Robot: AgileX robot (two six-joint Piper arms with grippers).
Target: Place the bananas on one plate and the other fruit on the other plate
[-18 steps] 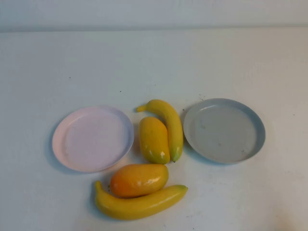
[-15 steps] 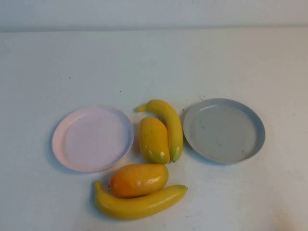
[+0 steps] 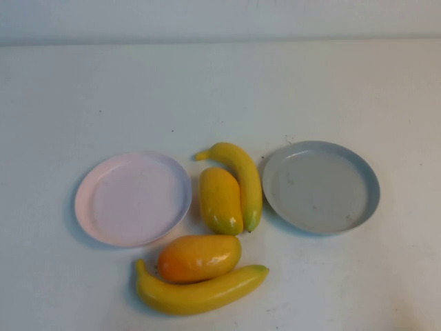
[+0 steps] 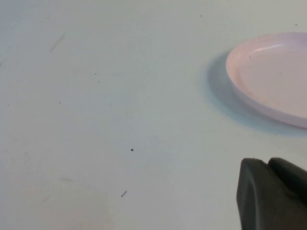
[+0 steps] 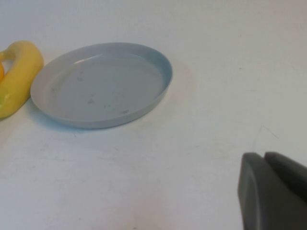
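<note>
1. High view: the white table (image 3: 220,83) fills the frame. The pale pink plate (image 3: 133,198) sits left of centre and the grey-blue plate (image 3: 321,187) right of centre; both carry nothing.
2. Between the plates, just right of centre, the upper banana (image 3: 241,181) curves from upper left down to lower right, its greenish tip pointing toward the bottom of the frame. Its right flank lies just beside the grey-blue plate's rim (whether they touch I cannot tell).
3. The yellow mango-like fruit (image 3: 220,201) lies touching that banana's left side, greenish end toward the bottom of the frame, close to the pink plate's right rim.
4. Lower centre: the orange mango-like fruit (image 3: 199,258) lies crosswise, resting against the lower banana (image 3: 198,292), which curves beneath it near the bottom edge, green tip at right.
5. No arm shows in the high view.
6. Left wrist view: the left gripper (image 4: 273,196) shows as a dark block at the lower right, fingers closed together with nothing between them, above bare table; the pink plate is at the upper right, apart from it.
7. Right wrist view: the right gripper (image 5: 273,194) sits at the lower right, fingers likewise pressed together on nothing, well apart from the grey-blue plate at upper left; a banana lies at the left edge beside that plate.
</note>
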